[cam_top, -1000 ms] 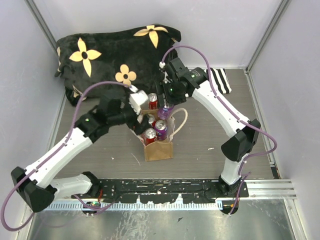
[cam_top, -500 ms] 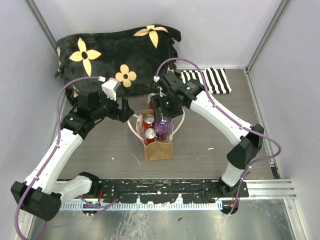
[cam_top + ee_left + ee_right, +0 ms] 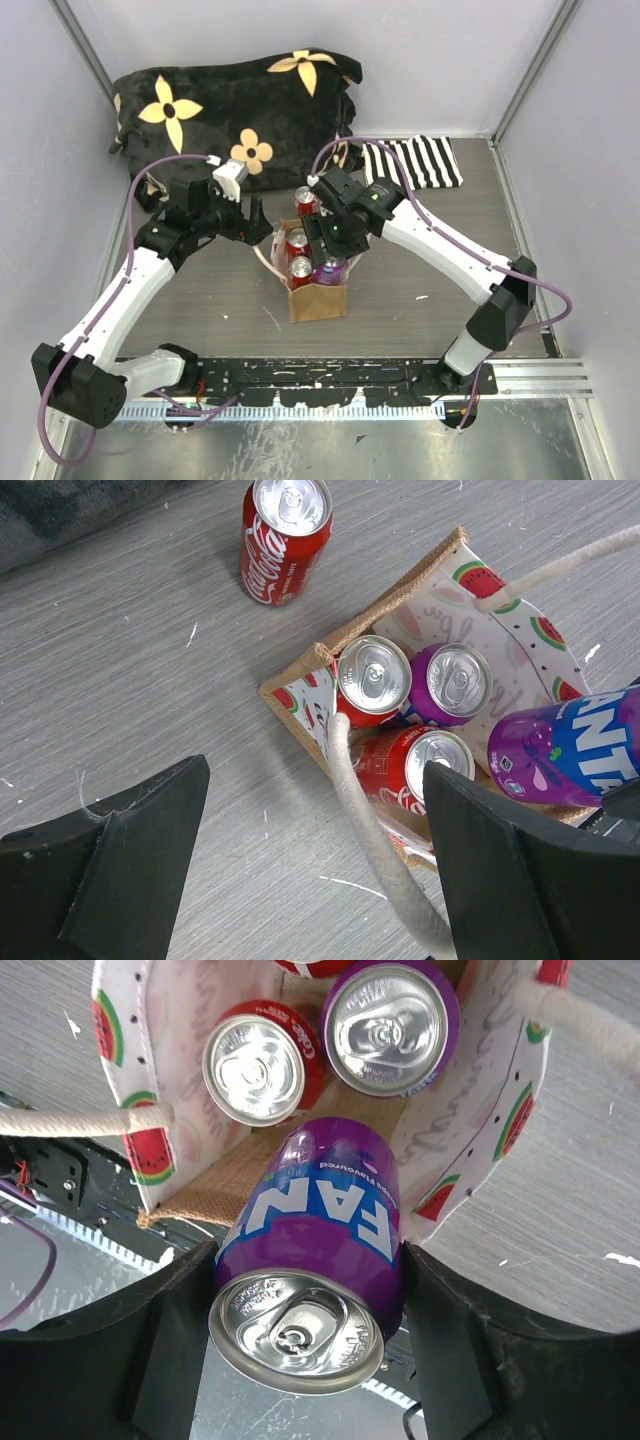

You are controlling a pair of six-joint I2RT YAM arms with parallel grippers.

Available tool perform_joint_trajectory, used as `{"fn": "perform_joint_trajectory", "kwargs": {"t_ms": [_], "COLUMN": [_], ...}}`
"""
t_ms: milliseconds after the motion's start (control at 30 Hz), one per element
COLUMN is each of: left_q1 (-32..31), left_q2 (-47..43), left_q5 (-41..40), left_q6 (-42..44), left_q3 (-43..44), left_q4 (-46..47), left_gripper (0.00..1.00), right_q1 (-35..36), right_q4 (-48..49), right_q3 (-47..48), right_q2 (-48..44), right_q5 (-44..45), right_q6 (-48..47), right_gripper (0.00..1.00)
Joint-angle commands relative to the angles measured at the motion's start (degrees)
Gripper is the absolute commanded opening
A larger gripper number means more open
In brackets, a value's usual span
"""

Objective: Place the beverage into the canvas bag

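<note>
right tool (image 3: 305,1305) pinching purple can (image 3: 320,1210), tilted at canvas bag (image 3: 470,1110) rim | left tool (image 3: 315,780) spread beside it

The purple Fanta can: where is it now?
In the right wrist view, the purple Fanta can is clamped in the right pincer, tilted over the open tan canvas bag.
</note>
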Motion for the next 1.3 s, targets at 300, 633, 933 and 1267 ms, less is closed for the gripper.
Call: {"fn": "perform_joint_trajectory", "kwargs": {"t_ms": [300,633,933,1267], "left_q1": [0.18,0.21,0.21,0.2], "left_q2": [1.72,1.52,0.56,0.4], "left_q5": [1.25,1.2,1.13,1.28], "left_q6": [0.91,1.78,2.39,2.58], "left_q3": [-1.38,-1.53,-2.24,-2.41], "left_q4": [2.6,2.43,1.93,1.82], "left_gripper": [0.94,0.95,0.95,0.95], "right_q1": [2.11,2.16,2.27,2.46], "right_q4": [7.03,13.08,17.81,20.9], "right_q3": [-8.22,-13.21,-18.06,-24.31], "right_q2": [-3.86,-0.39,1.86,3.21], "right_q5": [2.88,7.11,6.31,5.84], "right_q6": [1.86,0.93,1.46,2.42], "right_gripper": [0.01,0.01,0.01,0.01]}}
